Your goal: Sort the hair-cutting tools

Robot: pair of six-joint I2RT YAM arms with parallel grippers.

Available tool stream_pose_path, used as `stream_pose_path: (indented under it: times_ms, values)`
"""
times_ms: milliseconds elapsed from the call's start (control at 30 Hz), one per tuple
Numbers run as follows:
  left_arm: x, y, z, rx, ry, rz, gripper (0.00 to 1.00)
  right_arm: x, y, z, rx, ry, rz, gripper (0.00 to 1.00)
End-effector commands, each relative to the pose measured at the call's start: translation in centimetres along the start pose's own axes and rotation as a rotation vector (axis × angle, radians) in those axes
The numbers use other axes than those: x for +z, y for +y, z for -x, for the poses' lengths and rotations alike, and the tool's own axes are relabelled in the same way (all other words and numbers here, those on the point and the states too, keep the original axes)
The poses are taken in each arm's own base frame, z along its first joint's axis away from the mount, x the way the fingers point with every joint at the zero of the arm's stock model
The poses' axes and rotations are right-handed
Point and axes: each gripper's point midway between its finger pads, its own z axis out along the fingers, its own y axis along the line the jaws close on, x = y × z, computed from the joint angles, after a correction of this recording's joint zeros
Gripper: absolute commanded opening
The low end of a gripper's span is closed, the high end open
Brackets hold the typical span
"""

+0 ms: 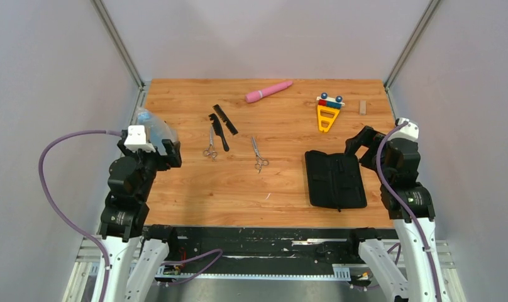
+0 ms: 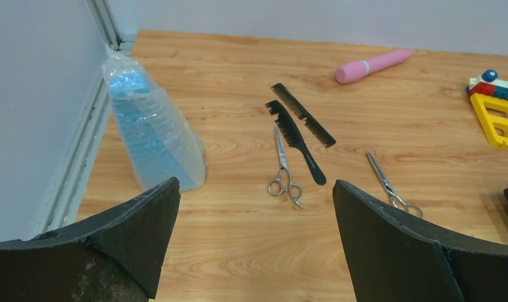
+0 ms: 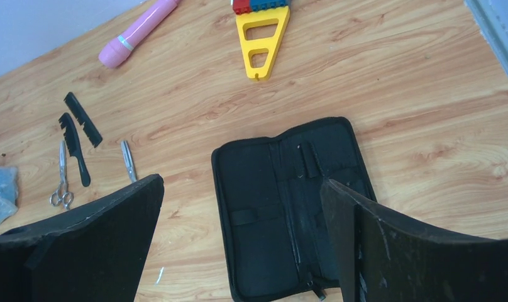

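Silver metal scissors (image 2: 284,170) lie beside the black plastic handled comb (image 2: 295,139); the left gripper (image 2: 256,184), gaping empty like the right gripper (image 3: 242,181), may snag both.

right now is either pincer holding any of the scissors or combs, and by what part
Nothing is held: left pincer and right pincer both open, empty.

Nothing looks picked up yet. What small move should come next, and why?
Probably: ease the right gripper down and left toward the open black case. It and the left gripper are both open and empty, and that case lies loose on the table, close to that gripper. The open case lies off to the right.
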Motion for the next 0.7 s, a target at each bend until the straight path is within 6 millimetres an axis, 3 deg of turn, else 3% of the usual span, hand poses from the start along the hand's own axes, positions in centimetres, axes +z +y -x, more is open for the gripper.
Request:
stream_pose_path:
  times_ms: [0,167,333,467,667]
  values:
    - [-0.6,-0.6,2.4,-0.02,-0.103,-0.026,1.0,0.2,1.5,-1.2,0.004,0.113,0.056,1.0]
    - [-0.7,-0.3,2.3,-0.017,-0.112,-0.01,1.0,1.8,1.8,-6.8,0.045,0.396,0.06,1.0]
    - [-1.0,-0.4,2.4,-0.02,-0.121,-0.017,1.0,4.1,0.3,-12.0,0.113,0.59,-0.046,1.0]
    - [-1.5,0.0,2.2,-0.012,-0.126,-0.001,1.0,6.0,-0.9,-14.8,0.118,0.708,-0.127,1.0]
    - [-1.8,-0.4,2.3,-0.013,-0.138,-0.026,1.0,8.5,-0.9,-17.9,0.155,0.772,-0.138,1.0]
